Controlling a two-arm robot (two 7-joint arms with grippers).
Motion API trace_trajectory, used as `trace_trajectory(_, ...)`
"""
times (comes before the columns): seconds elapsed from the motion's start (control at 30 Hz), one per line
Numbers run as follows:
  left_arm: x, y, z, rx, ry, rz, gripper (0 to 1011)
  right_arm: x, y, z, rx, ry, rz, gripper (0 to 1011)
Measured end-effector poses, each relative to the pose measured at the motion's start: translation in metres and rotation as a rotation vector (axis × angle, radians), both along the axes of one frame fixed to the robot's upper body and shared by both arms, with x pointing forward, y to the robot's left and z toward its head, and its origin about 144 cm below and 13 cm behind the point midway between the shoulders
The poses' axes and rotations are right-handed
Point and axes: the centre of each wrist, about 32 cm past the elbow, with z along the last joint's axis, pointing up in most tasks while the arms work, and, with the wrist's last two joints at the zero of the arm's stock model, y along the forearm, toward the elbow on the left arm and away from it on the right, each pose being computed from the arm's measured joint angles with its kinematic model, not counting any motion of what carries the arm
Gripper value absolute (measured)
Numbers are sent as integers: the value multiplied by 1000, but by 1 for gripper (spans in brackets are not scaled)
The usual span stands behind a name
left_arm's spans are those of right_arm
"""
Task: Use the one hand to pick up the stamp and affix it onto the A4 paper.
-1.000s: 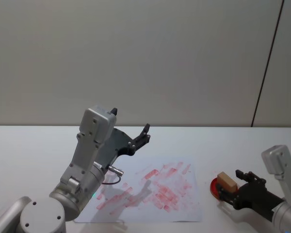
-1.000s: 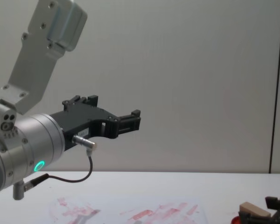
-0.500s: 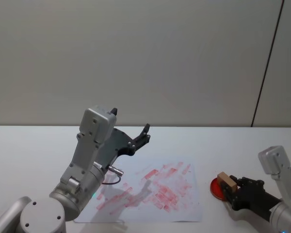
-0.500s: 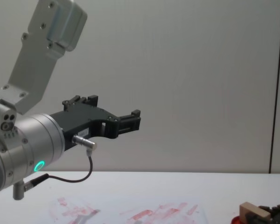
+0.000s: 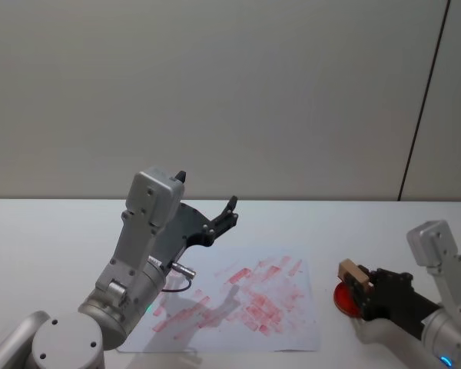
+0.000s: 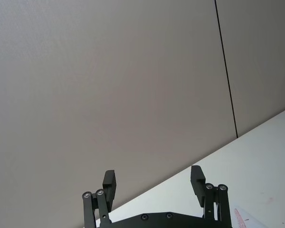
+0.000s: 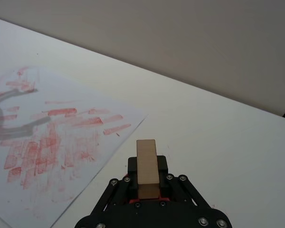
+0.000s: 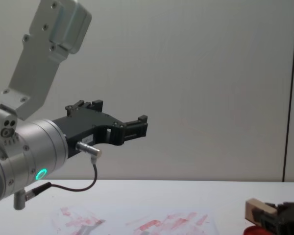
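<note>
- White tabletop and a plain grey wall are framing the scene.
- Black blocky fingers of the right gripper are clamping the small tan wooden rectangular stamp from both sides.
- That stamp is hanging over the left rim of the flat red round ink disc. It is near the right edge of the white A4 paper smeared with red marks, but not over it.
- Judging by this, the carrying step is in hand: the block is picked up and the imprint is not yet made.
- Next, the gripper needs to travel leftwards over the sheet, then press straight down, keeping the stamp's face flat.
- Right wrist camera is showing the grip itself and the sheet lying ahead. Chest camera is giving, side-on, the block's height above the disc, which the head camera cannot convey.
- Silver left arm is parked high over the sheet's left part. Its left gripper is spread wide and empty, as its own wrist camera is making plain.
</note>
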Motion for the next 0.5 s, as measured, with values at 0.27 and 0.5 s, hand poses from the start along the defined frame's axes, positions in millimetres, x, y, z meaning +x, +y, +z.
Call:
trace_trajectory(0.27, 0, 0, 0, 0, 0, 0, 1003, 0, 10, 10, 25, -43, 54, 217)
trace_trajectory(0.5, 0, 0, 0, 0, 0, 0, 1002, -2, 19, 14, 36, -60, 110, 217)
